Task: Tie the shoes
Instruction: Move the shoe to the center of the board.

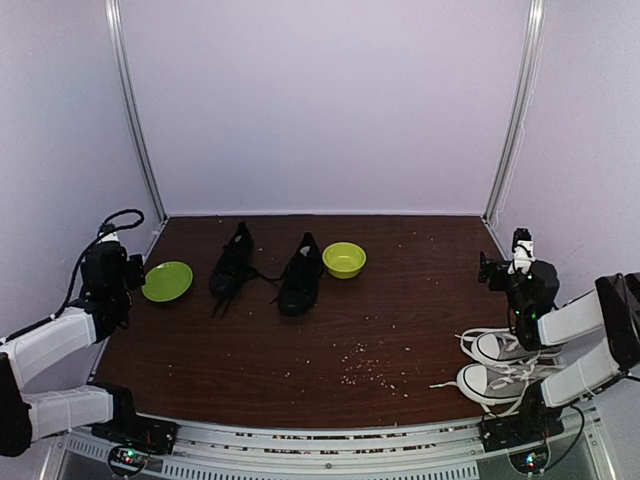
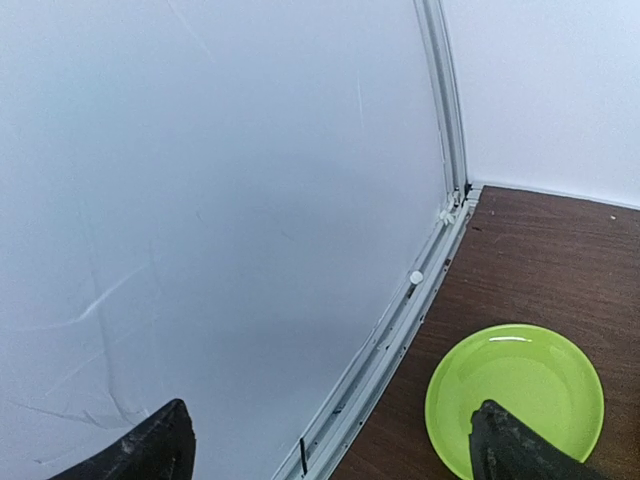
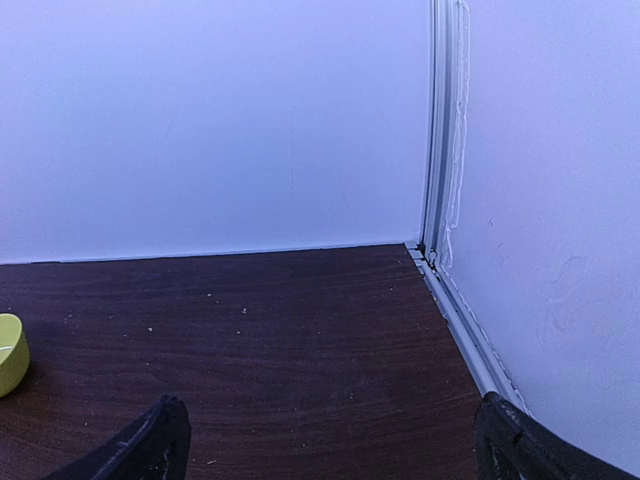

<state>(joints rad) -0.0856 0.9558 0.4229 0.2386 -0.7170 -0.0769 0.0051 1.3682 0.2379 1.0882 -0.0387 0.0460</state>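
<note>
Two all-black sneakers stand side by side at the back middle of the table: the left shoe [image 1: 231, 262] and the right shoe [image 1: 301, 275]. Their black laces lie loose on the wood between and in front of them. My left gripper [image 1: 110, 262] is open and empty at the far left edge, beside a green plate. My right gripper [image 1: 508, 265] is open and empty at the far right edge. Neither wrist view shows the black shoes. In the left wrist view the fingers [image 2: 150, 450] stand wide apart; in the right wrist view the fingers [image 3: 150, 445] do too.
A green plate [image 1: 167, 281] lies left of the shoes and also shows in the left wrist view [image 2: 520, 395]. A green bowl [image 1: 344, 259] sits right of them. A grey-and-white sneaker pair [image 1: 500, 365] lies at the near right. Crumbs [image 1: 365, 365] dot the table front.
</note>
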